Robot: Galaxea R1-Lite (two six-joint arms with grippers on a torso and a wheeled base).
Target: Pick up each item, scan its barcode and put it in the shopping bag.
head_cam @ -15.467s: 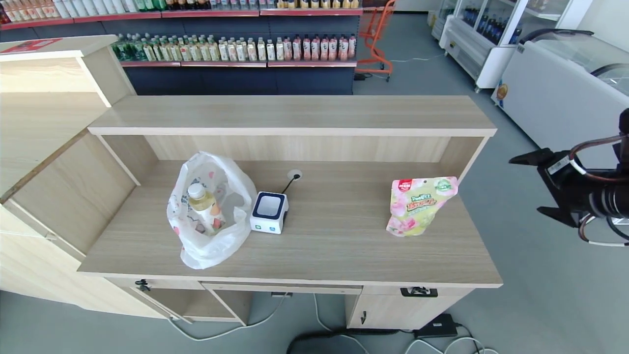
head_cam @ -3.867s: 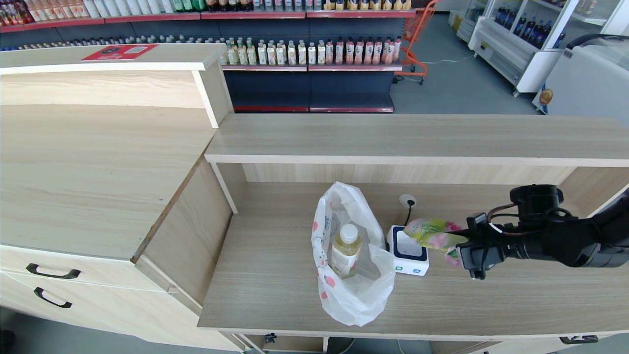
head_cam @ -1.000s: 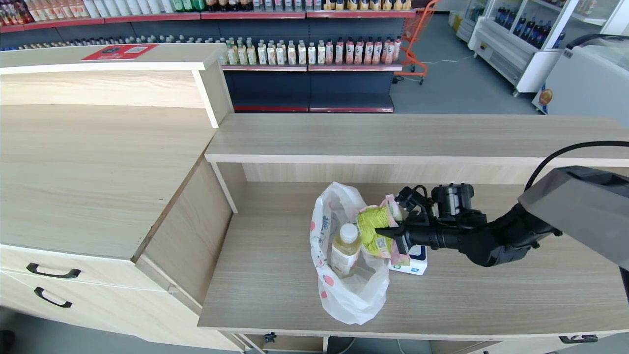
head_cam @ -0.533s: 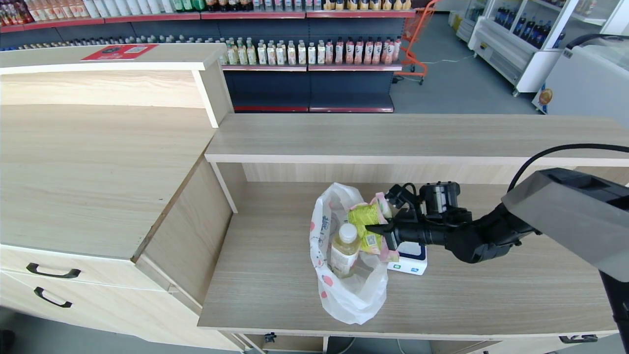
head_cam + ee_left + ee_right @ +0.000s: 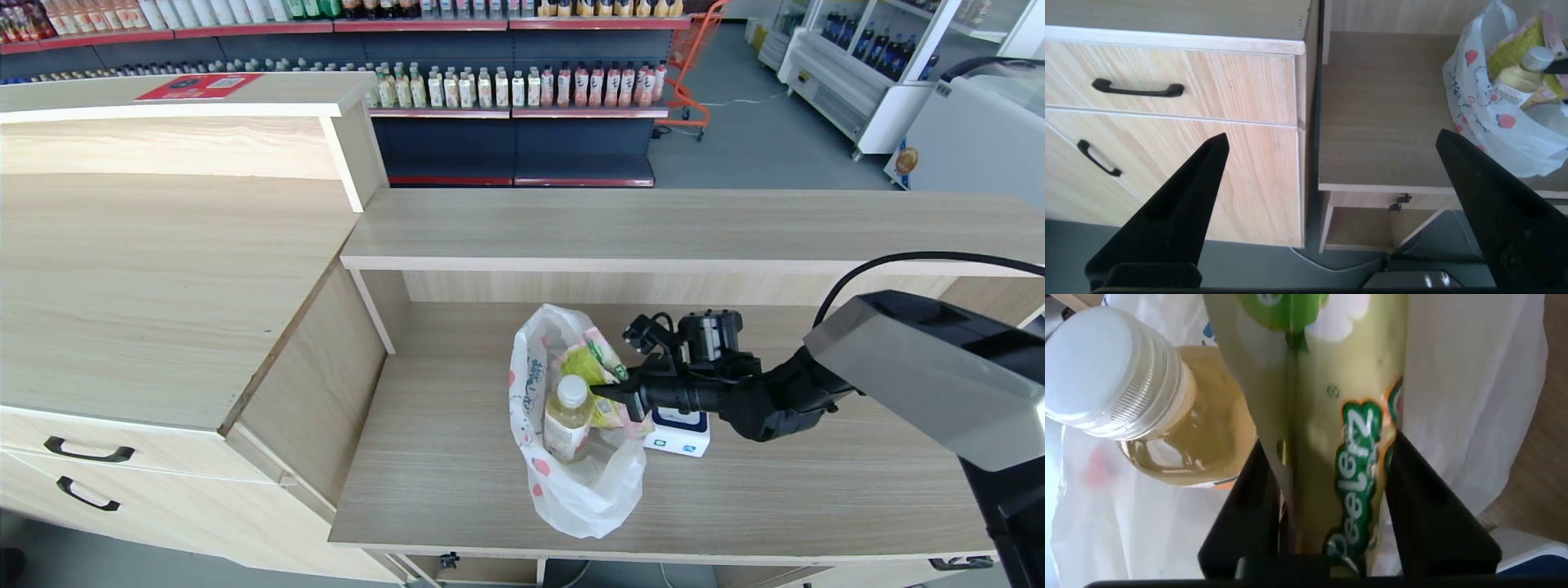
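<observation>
A white shopping bag [image 5: 571,482] with red prints stands open on the lower counter. Upright inside it is a bottle of yellow drink [image 5: 566,412] with a white cap [image 5: 1114,367]. My right gripper [image 5: 614,390] is letting go of a green and pink snack pouch [image 5: 589,366], which hangs in the bag's mouth right beside the bottle [image 5: 1184,433]. In the right wrist view the pouch [image 5: 1331,416] sits loose between the two black fingers [image 5: 1249,506]. My left gripper [image 5: 1331,137] is open and holds nothing, low beside the drawer cabinet, with the bag [image 5: 1503,114] off to one side.
A white and blue barcode scanner [image 5: 678,431] sits on the counter just right of the bag, under my right arm. A raised counter shelf [image 5: 694,229] runs behind. A drawer unit [image 5: 1176,122] stands to the left. Bare counter [image 5: 816,490] lies to the right.
My right gripper has carried the pouch left and down, from above the scanner's edge into the bag's mouth next to the bottle. The bag and bottle shifted slightly left.
</observation>
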